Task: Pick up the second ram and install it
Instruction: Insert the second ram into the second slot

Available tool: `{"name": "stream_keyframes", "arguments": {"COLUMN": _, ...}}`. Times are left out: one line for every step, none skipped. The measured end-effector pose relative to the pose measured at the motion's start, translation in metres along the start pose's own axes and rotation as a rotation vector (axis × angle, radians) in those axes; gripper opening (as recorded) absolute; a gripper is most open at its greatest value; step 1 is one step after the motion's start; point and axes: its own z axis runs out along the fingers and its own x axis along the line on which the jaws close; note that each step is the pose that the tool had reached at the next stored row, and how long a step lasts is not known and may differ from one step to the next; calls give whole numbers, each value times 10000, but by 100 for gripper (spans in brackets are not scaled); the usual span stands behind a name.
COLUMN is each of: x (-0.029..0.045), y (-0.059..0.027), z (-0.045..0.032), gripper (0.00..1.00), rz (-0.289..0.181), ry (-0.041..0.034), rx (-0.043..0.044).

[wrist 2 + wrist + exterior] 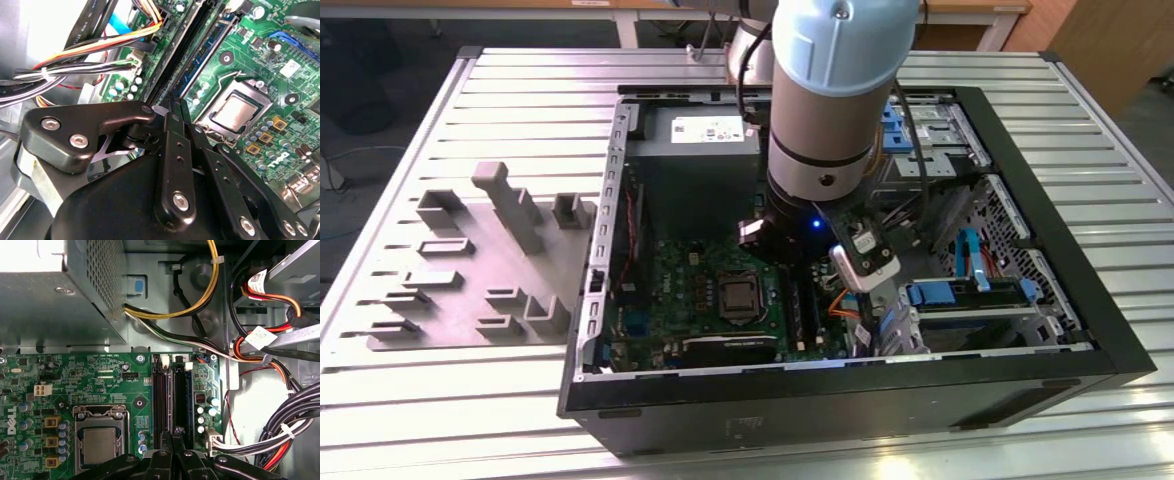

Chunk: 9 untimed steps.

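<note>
Ribbed silver metal table (pixel 414 395) stood under even indoor light, bright glare lay on its near edge, wooden desk (pixel 520 6) stood behind, brown wooden panel (pixel 1107 45) rose at the exterior view's right, dark floor (pixel 387 75) lay beyond.

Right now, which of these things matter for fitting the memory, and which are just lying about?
In the job: hand, ram stick at its tip, memory slots, motherboard.
Just lying about: grey holder tray, power-supply box, cable bundles, blue drive brackets.

Open computer case (pixel 854 400), motherboard (pixel 100 372), grey fixture (pixel 467 270)
</note>
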Motion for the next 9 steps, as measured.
{"name": "stream_keyframes", "arguments": {"x": 0, "y": 0, "z": 1, "gripper": 11, "rz": 0, "ry": 0, "rx": 1}}
{"name": "stream_keyframes", "arguments": {"x": 0, "y": 0, "z": 1, "gripper": 11, "rz": 0, "ry": 0, "rx": 1}}
{"name": "stream_keyframes", "arguments": {"x": 0, "y": 0, "z": 2, "gripper": 11, "rz": 0, "ry": 0, "rx": -1}}
{"name": "stream_keyframes", "arguments": {"x": 0, "y": 0, "z": 4, "gripper": 11, "rz": 0, "ry": -1, "rx": -3}}
{"name": "stream_keyframes", "arguments": {"x": 0, "y": 0, "z": 4, "gripper": 11, "rz": 0, "ry": -1, "rx": -4}}
{"name": "stream_keyframes", "arguments": {"x": 0, "y": 0, "z": 4, "gripper": 11, "rz": 0, "ry": -1, "rx": -3}}
{"name": "stream_keyframes", "arguments": {"x": 0, "y": 0, "z": 4, "gripper": 11, "rz": 0, "ry": -1, "rx": -4}}
{"name": "stream_keyframes", "arguments": {"x": 0, "y": 0, "z": 4, "gripper": 11, "rz": 0, "ry": -1, "rx": -4}}
{"name": "stream_keyframes", "arguments": {"x": 0, "y": 0, "z": 4, "gripper": 11, "rz": 0, "ry": -1, "rx": -3}}
